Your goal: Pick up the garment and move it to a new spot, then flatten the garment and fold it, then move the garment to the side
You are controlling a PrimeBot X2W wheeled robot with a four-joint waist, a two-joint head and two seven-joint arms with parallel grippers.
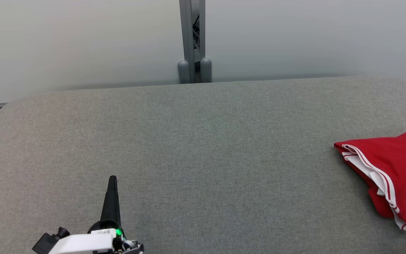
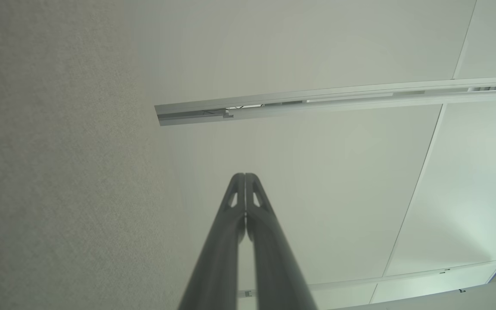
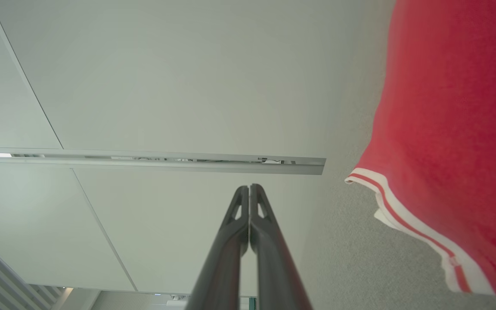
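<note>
The garment (image 1: 397, 169) is red with white-striped trim and lies folded in a compact bundle at the right edge of the grey felt table (image 1: 203, 141). It also fills the right side of the right wrist view (image 3: 454, 120), beside my right gripper (image 3: 249, 187), whose two dark fingers are pressed together with nothing between them. My left gripper (image 1: 112, 178) is held above the front left of the table, far from the garment. Its fingers meet at the tips in the left wrist view (image 2: 245, 175), shut and empty.
A grey metal post (image 1: 192, 38) with two rounded caps stands behind the table's far edge against a pale wall (image 1: 83, 42). The table's corners are rounded. A rail (image 2: 317, 101) crosses the pale panels in both wrist views.
</note>
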